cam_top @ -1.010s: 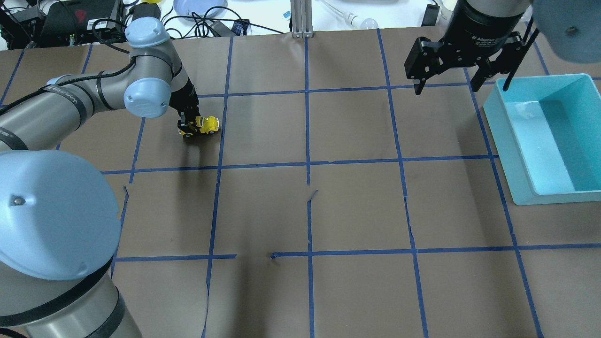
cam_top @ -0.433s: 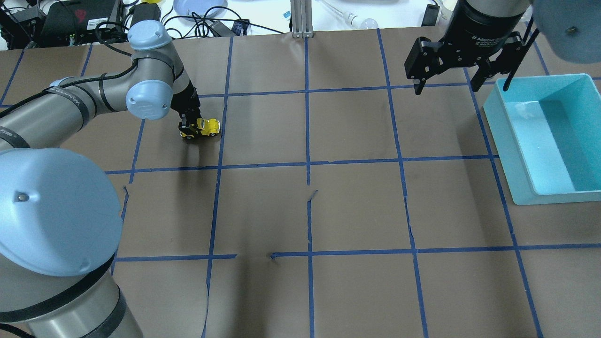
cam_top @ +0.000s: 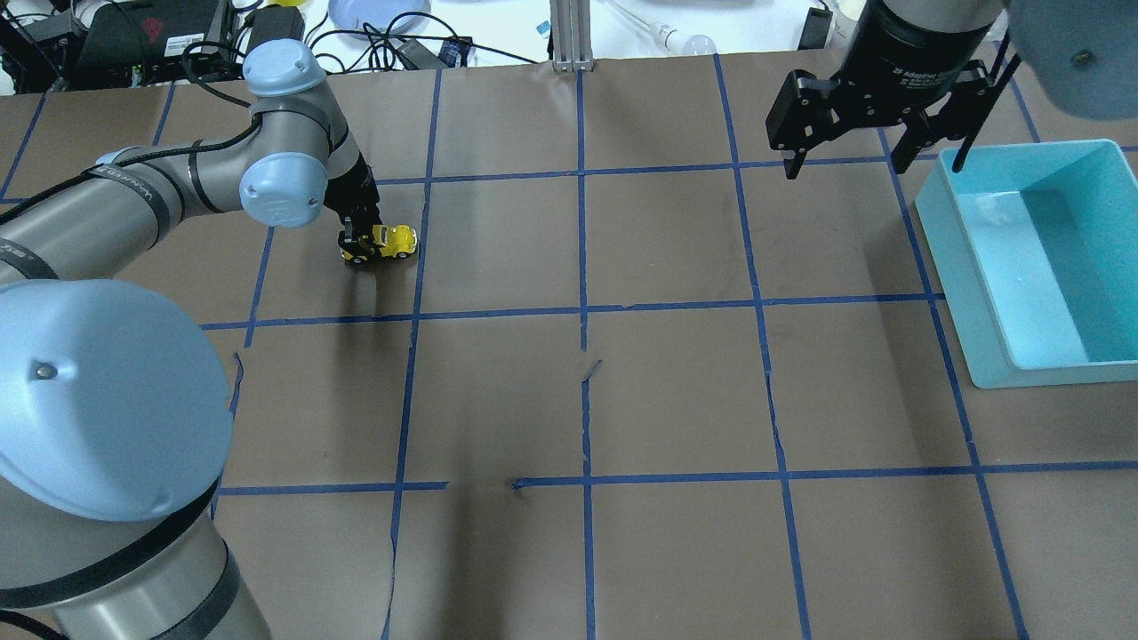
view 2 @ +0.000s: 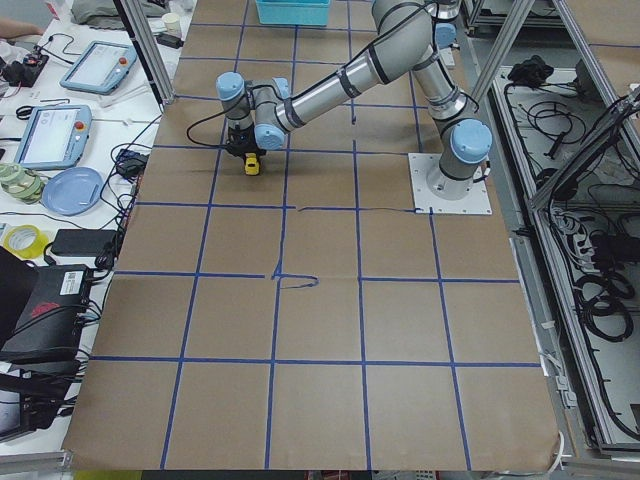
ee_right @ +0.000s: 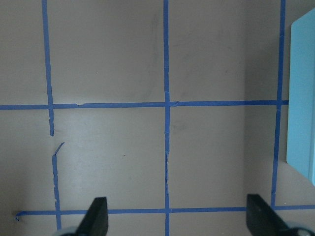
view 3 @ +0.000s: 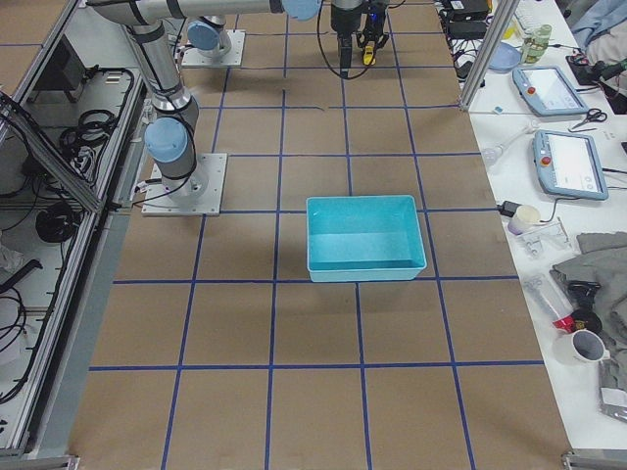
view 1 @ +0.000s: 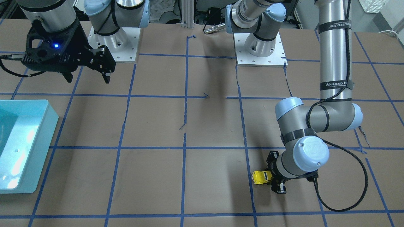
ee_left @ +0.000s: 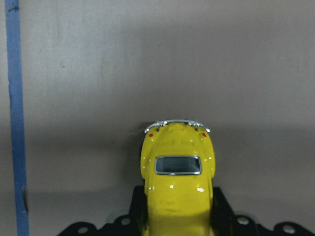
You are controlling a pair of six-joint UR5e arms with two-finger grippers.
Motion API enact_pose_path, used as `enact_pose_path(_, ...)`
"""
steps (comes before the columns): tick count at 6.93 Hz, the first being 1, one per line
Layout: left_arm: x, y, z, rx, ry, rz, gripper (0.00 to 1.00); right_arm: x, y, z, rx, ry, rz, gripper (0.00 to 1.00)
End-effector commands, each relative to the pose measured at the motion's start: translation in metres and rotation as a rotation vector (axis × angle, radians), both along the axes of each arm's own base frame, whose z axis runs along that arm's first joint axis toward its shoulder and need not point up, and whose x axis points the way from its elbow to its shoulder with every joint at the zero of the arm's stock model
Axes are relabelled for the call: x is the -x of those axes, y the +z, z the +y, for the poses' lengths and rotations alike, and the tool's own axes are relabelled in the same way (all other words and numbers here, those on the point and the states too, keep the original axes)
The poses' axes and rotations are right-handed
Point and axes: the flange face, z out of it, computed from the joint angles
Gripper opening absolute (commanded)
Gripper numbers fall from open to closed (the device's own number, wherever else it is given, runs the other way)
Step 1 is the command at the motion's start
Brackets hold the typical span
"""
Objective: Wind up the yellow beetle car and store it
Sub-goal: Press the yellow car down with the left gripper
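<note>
The yellow beetle car (cam_top: 391, 240) is at the table's far left, held by its front half in my left gripper (cam_top: 359, 245), which is shut on it. The car is level, at or just above the brown paper; I cannot tell if its wheels touch. In the left wrist view the car (ee_left: 177, 172) sticks out forward between the black fingers (ee_left: 220, 209). It also shows in the front view (view 1: 260, 177) and the left view (view 2: 253, 164). My right gripper (cam_top: 845, 165) is open and empty, high above the table left of the bin, fingertips wide apart in its wrist view (ee_right: 178, 219).
A teal bin (cam_top: 941, 233) stands open at the table's right edge; it also shows in the front view (view 1: 50, 126) and at the right edge of the right wrist view (ee_right: 302, 98). Brown paper with a blue tape grid (cam_top: 582, 311) covers the table. Cables and tablets lie beyond the far edge.
My left wrist has shifted slightly with the car still gripped, and the car looks a little lower and more level. The right arm has not moved.
</note>
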Motion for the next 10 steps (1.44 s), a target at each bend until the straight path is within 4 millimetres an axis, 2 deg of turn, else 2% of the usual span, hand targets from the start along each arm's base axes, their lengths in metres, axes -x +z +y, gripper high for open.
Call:
enact_pose_path(1,-0.0010,-0.0022,0.0007,-0.005,0.000,-0.002,0.00,0.0000,0.0000,0.0000,0.000,0.000,0.000,1.00)
enact_pose_path(4,-0.0086,-0.0032,0.0000,-0.007,-0.026,-0.002,0.00,0.0000,0.0000,0.0000,0.000,0.000,0.000,1.00)
enact_pose_path(10,-0.0109,-0.0042,-0.0002,-0.009,-0.030,-0.003,0.00,0.0000,0.0000,0.0000,0.000,0.000,0.000,1.00)
